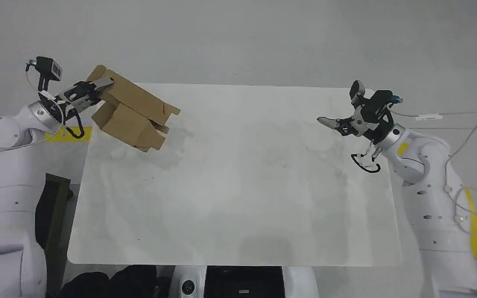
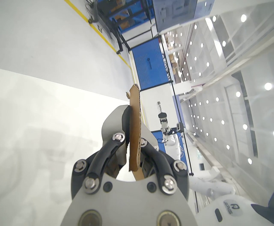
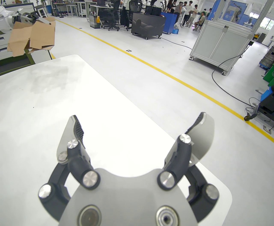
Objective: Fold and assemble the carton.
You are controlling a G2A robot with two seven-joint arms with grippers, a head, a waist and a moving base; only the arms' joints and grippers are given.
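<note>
A robotics lab is indicated by yellow floor lines (image 3: 171, 77), a framed machine enclosure (image 3: 218, 42) upper right, and office chairs (image 3: 112, 15) upper centre.

Your left tool (image 1: 91, 94) sits at the far left corner of the tabletop (image 1: 238, 186), clamped on a carton (image 1: 134, 112) flap. Your right tool (image 1: 332, 124) hovers over the right side, jaws spread wide.

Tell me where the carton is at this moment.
In the top view, the cardboard carton is at the far left corner of the table, partly past its edge, clamped by the left gripper.
</note>
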